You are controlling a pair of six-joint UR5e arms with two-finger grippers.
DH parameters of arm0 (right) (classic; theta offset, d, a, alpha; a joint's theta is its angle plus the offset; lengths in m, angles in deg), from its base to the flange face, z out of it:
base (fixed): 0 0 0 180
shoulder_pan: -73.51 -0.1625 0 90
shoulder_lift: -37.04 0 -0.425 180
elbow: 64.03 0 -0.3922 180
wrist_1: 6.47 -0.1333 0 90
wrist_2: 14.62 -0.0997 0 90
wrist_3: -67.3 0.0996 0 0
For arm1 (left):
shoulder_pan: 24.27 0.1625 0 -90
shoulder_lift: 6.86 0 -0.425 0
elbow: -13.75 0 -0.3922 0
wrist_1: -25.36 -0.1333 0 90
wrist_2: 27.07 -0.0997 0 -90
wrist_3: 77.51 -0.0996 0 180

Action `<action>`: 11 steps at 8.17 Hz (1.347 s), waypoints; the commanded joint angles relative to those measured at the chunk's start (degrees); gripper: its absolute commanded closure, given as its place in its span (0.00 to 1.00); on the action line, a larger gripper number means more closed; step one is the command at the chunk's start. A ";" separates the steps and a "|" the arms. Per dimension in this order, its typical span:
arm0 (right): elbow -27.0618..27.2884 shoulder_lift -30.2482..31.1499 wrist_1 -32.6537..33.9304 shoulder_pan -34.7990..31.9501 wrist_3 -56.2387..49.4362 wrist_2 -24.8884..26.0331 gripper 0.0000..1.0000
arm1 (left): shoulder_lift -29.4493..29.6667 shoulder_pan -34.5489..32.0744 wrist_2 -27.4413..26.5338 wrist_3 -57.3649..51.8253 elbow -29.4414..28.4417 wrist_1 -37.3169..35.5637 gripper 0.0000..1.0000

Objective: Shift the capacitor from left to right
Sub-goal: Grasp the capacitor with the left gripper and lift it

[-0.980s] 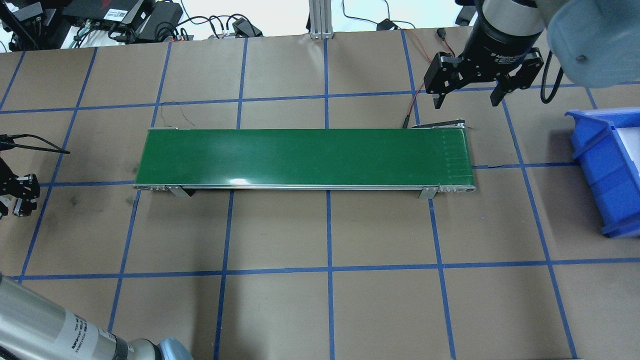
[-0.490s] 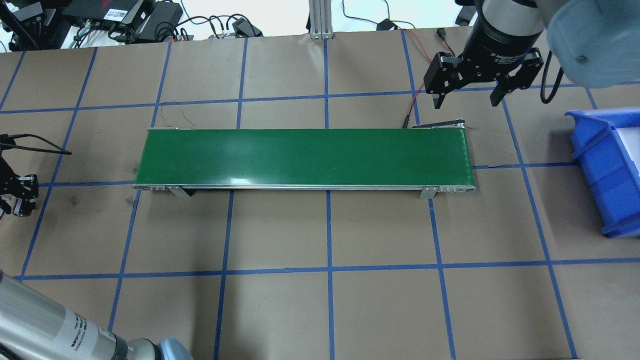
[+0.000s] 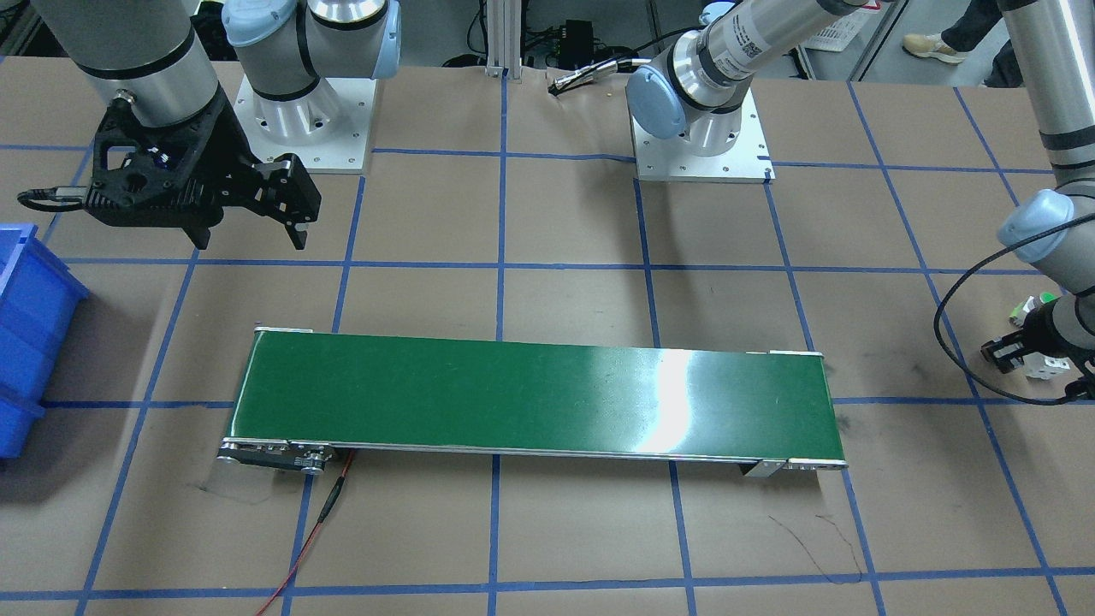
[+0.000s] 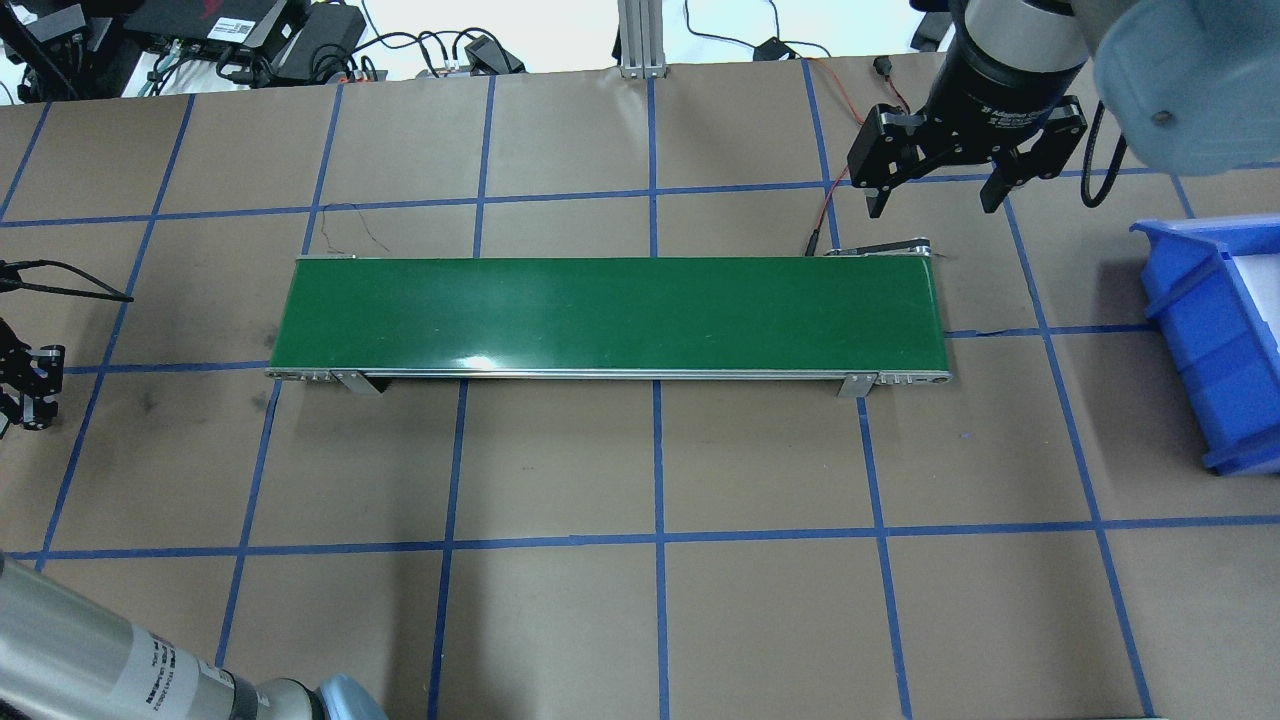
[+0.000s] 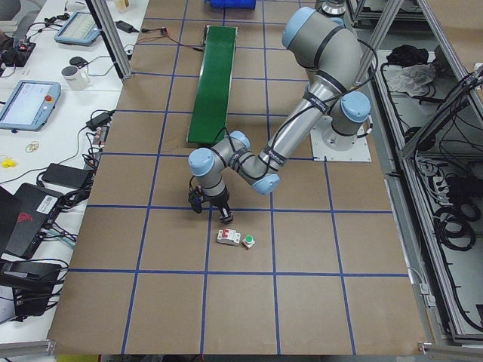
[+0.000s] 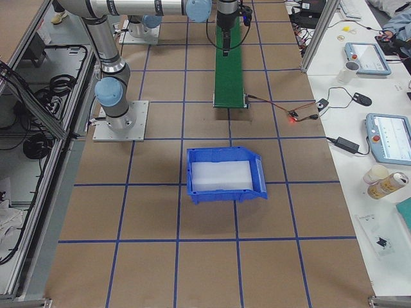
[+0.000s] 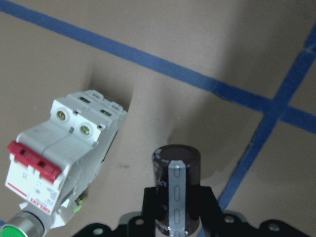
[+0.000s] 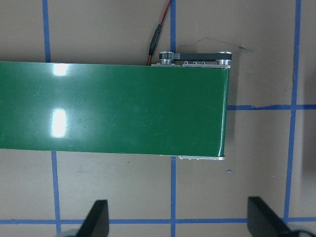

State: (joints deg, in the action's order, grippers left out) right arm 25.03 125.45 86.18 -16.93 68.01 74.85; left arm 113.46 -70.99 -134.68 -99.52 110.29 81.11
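The capacitor, a stubby dark cylinder with a pale stripe, sits between the fingers of my left gripper, which is shut on it. This gripper is low over the table at the far left edge of the overhead view and at the right in the front view. My right gripper is open and empty. It hovers just beyond the far side of the right end of the green conveyor belt, and its fingertips show wide apart in the right wrist view.
A white circuit breaker with red tabs and a green-capped push button lie right beside the left gripper. A blue bin stands at the table's right end. A red wire runs from the conveyor's right end.
My left gripper has closed on the capacitor. The right arm has not moved.
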 commanded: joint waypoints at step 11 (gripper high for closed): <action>0.50 0.00 -0.02 -0.09 0.00 0.00 0.00 | -12.74 -28.25 14.54 -4.01 0.14 12.10 1.00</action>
State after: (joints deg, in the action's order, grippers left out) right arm 25.50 125.45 86.15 -17.01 68.01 74.85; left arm 99.88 -98.85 -120.33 -103.43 110.30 93.27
